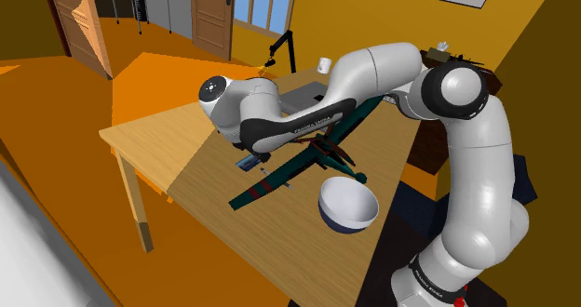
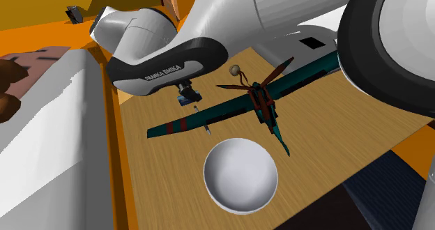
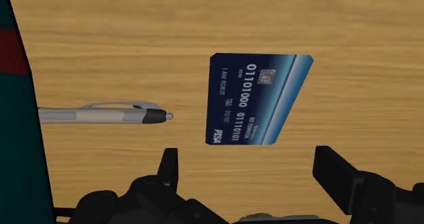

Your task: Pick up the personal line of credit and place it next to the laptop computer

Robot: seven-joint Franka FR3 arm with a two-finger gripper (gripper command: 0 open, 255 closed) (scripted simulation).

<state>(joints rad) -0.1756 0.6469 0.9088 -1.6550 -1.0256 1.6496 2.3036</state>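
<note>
— How does the gripper [image 3: 246,155] stand?
— Released. In the wrist view its two black fingers [image 3: 168,167] are set wide apart and clasp nothing. Their lower parts run off the picture's edge.
— And the credit card [image 3: 255,99]?
— It lies flat on the wooden table [image 3: 204,26], just beyond the fingertips and roughly in line with the gap between them. Neither finger touches it. It is dark blue with white numbers, and the small print is too fine to read.
— Anything beside it?
— A grey pen [image 3: 102,113], with its black tip pointing at the card and stopping just short of it. The pen's back end is cut off by the edge of a teal toy [image 2: 230,110] with dark red parts, something like a dragonfly.
— And from outside?
— In the shoulder and second exterior views the white arm hangs over that spot. The hand is mostly covered and the card is hard to pick out.
— Containers?
— A white bowl [image 2: 212,159] stands upright near the toy, on the side towards the stand, and its inside is plain white. A white mug [image 1: 324,65] sits at the table's far end, too small to see into.
— The laptop [image 1: 300,97]?
— A flat grey slab behind the arm, well apart from the card, may be it. Most of it is hidden.
</note>
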